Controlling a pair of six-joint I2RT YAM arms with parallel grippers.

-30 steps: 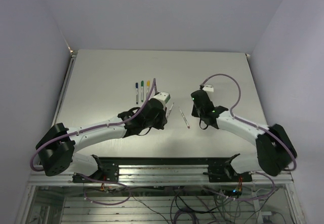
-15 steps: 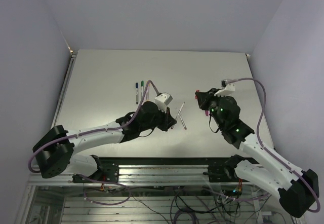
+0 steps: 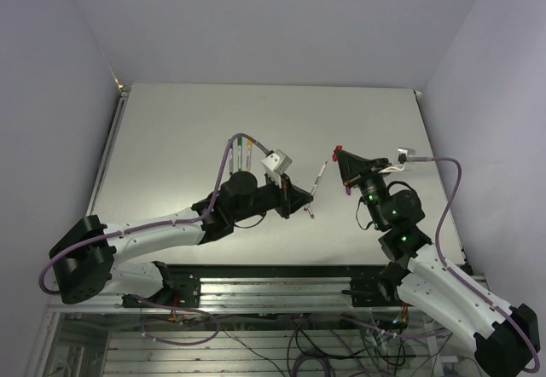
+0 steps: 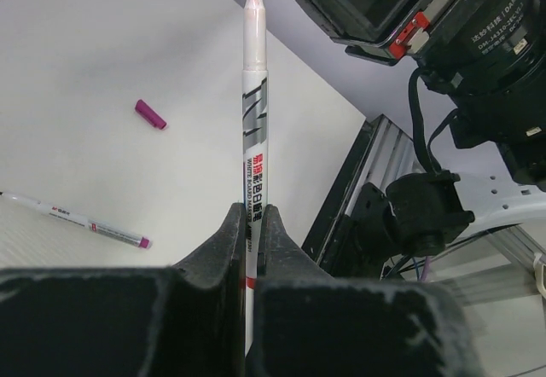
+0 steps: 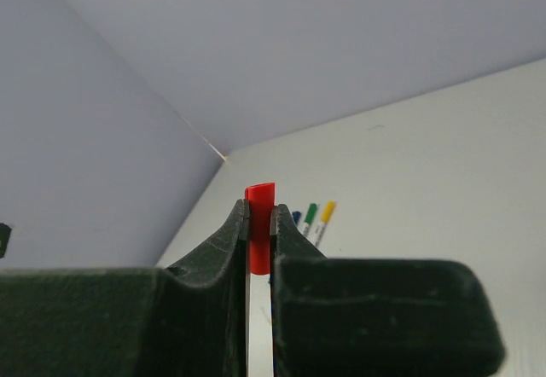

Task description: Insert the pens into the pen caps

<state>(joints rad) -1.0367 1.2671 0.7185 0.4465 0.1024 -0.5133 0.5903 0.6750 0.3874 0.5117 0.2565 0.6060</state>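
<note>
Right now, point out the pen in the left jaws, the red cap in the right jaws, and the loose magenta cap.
pen (image 4: 254,113): left wrist view, mid-barrel print.
red cap (image 5: 259,194): right wrist view, its exposed top end.
magenta cap (image 4: 150,114): left wrist view, its middle.

The only properly readable thing is on the pen (image 4: 254,113) clamped in the left gripper (image 4: 251,217). Small red capitals running along the barrel say "WHITE BOARD MARKER". Right beside that line is a row of bigger red Chinese characters, which I can't make out for sure. Further up the same barrel there's a grey stylised logo, not legible as letters.

The other pen (image 4: 77,220), lying flat off to the left of the held one, has tiny red print that's too small to read. To the right of the held pen, the black robot arm has white lettering round its body, too slanted and fuzzy for me. The red cap (image 5: 260,194) pinched in the right gripper (image 5: 258,215) shows no print I can read.
</note>
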